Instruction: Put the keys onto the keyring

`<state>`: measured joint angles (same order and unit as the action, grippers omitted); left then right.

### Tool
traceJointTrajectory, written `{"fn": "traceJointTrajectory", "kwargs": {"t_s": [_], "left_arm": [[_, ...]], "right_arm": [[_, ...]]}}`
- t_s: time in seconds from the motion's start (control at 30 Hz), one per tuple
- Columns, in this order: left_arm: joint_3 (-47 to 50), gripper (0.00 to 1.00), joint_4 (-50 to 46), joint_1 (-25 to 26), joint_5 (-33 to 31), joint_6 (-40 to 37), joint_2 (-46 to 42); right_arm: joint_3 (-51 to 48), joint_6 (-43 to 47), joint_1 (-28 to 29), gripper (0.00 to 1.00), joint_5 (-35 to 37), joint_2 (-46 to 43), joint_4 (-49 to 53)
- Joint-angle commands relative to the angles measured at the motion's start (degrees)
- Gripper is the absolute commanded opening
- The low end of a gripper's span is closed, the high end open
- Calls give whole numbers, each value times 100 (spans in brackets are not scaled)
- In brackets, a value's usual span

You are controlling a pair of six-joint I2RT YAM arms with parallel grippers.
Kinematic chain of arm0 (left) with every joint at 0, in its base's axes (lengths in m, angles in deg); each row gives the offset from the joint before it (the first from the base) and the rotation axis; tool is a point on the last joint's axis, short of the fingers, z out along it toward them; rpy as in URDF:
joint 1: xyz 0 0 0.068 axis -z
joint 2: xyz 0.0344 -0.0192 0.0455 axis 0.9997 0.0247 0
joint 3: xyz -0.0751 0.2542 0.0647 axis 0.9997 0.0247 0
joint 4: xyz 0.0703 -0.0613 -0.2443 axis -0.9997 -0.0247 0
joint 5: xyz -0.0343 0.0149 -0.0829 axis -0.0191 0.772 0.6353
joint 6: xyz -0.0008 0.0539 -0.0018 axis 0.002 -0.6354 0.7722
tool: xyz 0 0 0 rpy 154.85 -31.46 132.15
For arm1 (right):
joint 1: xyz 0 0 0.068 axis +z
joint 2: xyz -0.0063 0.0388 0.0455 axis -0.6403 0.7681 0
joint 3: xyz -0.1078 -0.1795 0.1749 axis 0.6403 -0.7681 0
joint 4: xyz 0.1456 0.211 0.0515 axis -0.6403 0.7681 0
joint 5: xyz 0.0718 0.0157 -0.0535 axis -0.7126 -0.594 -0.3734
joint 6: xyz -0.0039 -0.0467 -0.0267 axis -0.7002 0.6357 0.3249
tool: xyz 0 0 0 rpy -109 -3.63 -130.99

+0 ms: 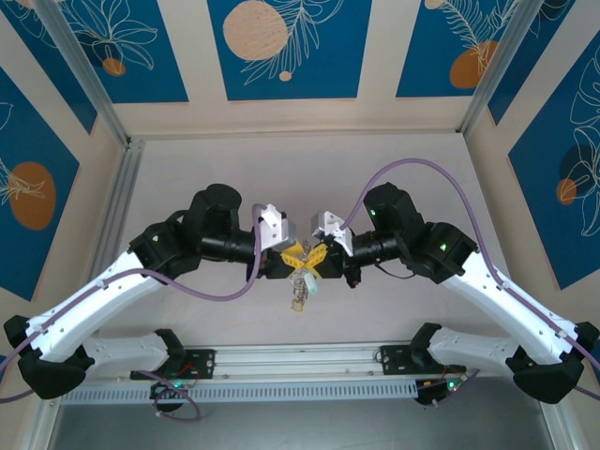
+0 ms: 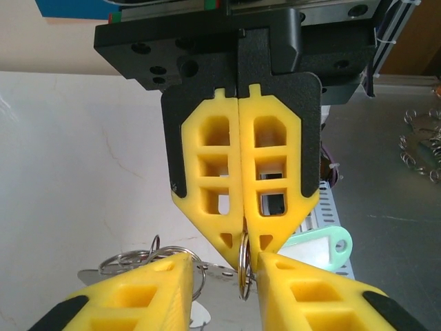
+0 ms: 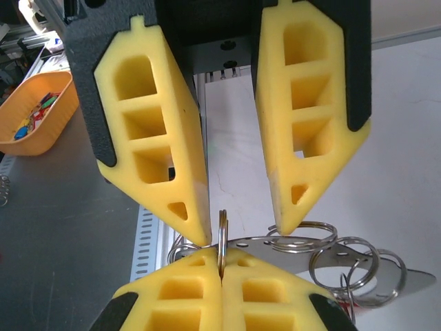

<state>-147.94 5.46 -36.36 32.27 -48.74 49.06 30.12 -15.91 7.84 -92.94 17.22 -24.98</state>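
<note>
The keyring shows as a flat silvery plate point(image 3: 303, 247) with small holes and several split rings along its edge; it hangs in mid-air between the two grippers. My right gripper point(image 3: 222, 261) is shut on one upright split ring point(image 3: 222, 231) of it. My left gripper point(image 2: 222, 267) faces it, open, its yellow fingertips point(image 3: 198, 231) on either side of that ring point(image 2: 244, 267). A pale teal key head point(image 2: 320, 247) sits just behind the right gripper's tips point(image 2: 242, 238). From above, both grippers point(image 1: 305, 253) meet at the table's centre, with the bunch point(image 1: 300, 292) dangling below.
An orange bin point(image 3: 34, 114) with small coloured pieces stands off the white table on the grey bench. Loose metal rings point(image 2: 420, 145) lie on that bench. A perforated grey rail point(image 1: 281, 389) runs along the near edge by the arm bases.
</note>
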Motion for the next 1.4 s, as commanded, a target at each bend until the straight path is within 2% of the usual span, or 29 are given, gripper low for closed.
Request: {"fn": "traceJointTrajectory", "kwargs": {"t_s": [0.0,0.03,0.07,0.1,0.13,0.43,0.5,0.6,0.8,1.0,1.23,1.37], "left_arm": [[-43,27,209,59,216,82,-13],[-46,24,213,60,226,85,-7],[-35,16,214,68,222,95,-5],[-6,3,227,67,217,103,-5],[22,0,257,68,222,134,-20],[942,0,1933,57,688,1069,-589],[1157,0,2389,60,776,1315,-741],[1454,0,2978,53,815,1583,-915],[2040,0,4346,33,919,2201,-1106],[2639,0,5913,-34,944,2915,-1150],[3038,0,7035,-95,806,3417,-1054],[3150,0,7329,-107,739,3522,-986]], "right_arm": [[155,84,42,0,-244,-1,-236],[154,85,42,0,-240,-1,-241],[139,81,42,0,-238,0,-245],[144,88,42,0,-224,-1,-251],[145,86,35,0,-209,-14,-251],[9,36,42,0,-108,-137,-406],[-57,7,45,4,-123,-228,-488],[-163,-28,50,8,-246,-367,-620],[-232,-37,57,6,-248,-484,-656],[-409,-89,54,8,-344,-692,-893],[-583,-133,50,12,-399,-882,-1150],[-678,-179,41,14,-440,-949,-1318]]}}
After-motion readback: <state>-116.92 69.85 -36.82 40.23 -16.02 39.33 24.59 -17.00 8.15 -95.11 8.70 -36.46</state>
